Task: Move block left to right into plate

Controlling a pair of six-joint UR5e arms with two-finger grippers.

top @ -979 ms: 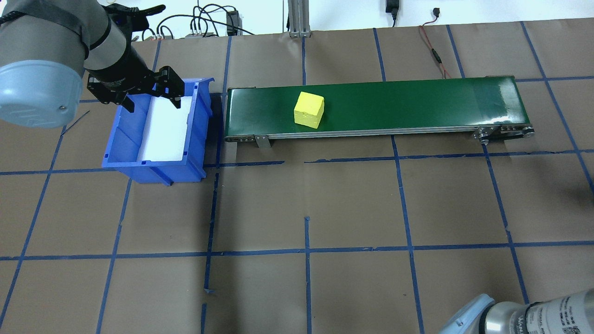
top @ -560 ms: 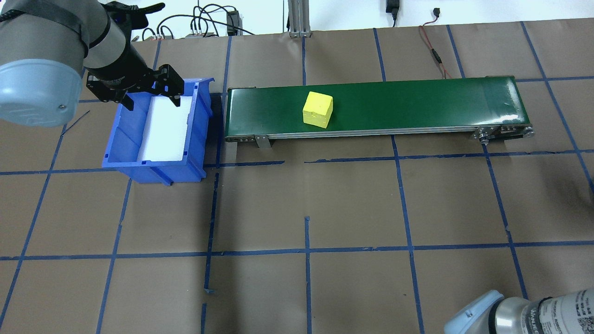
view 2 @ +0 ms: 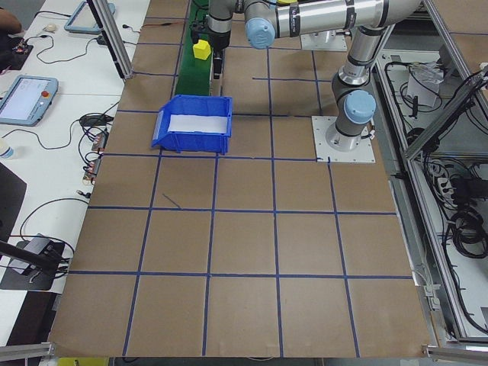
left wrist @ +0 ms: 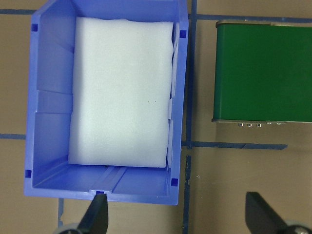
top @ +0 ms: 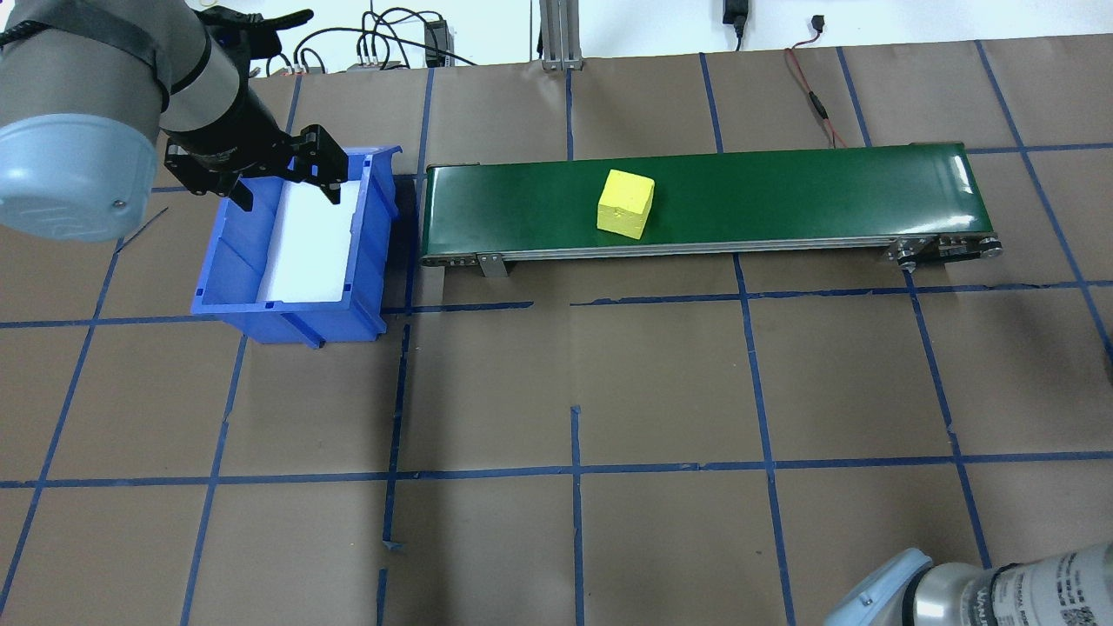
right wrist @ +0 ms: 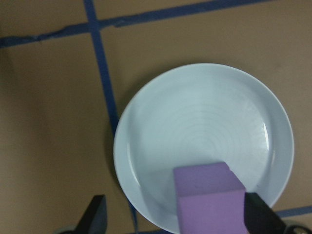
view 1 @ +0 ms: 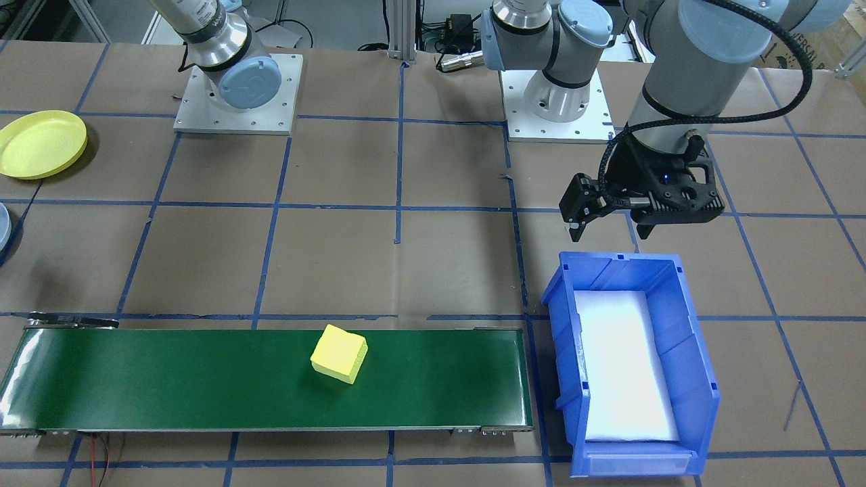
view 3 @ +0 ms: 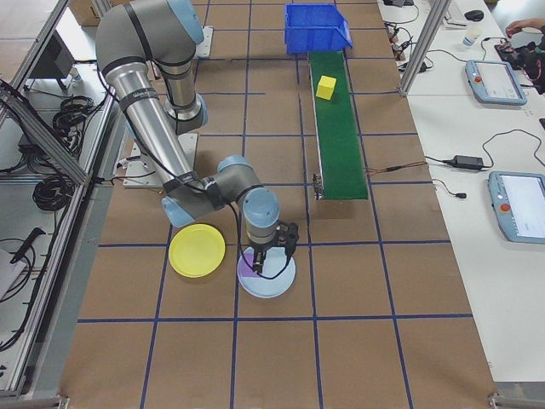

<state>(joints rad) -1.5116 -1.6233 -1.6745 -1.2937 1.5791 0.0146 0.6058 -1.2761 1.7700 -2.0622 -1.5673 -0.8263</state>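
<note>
A yellow block (top: 624, 204) (view 1: 339, 353) lies on the green conveyor belt (top: 783, 191), around its middle. My left gripper (top: 285, 189) (view 1: 609, 230) (left wrist: 178, 219) hangs open and empty over the robot-side end of the blue bin (top: 226, 261) (left wrist: 48, 97). My right gripper (right wrist: 175, 217) (view 3: 268, 256) hovers open above a pale blue plate (right wrist: 204, 117) (view 3: 277, 281). A purple block (right wrist: 209, 200) (view 3: 249, 265) rests in that plate between the spread fingers.
The bin holds a white foam pad (left wrist: 122, 87) and sits just off the belt's end. A yellow plate (view 1: 40, 143) (view 3: 197, 251) lies beside the pale blue one. Cables run along the far table edge (top: 383, 43).
The yellow block has travelled to the right along the belt. My left gripper has stayed over the bin, still open. The right arm's elbow shifted slightly.
</note>
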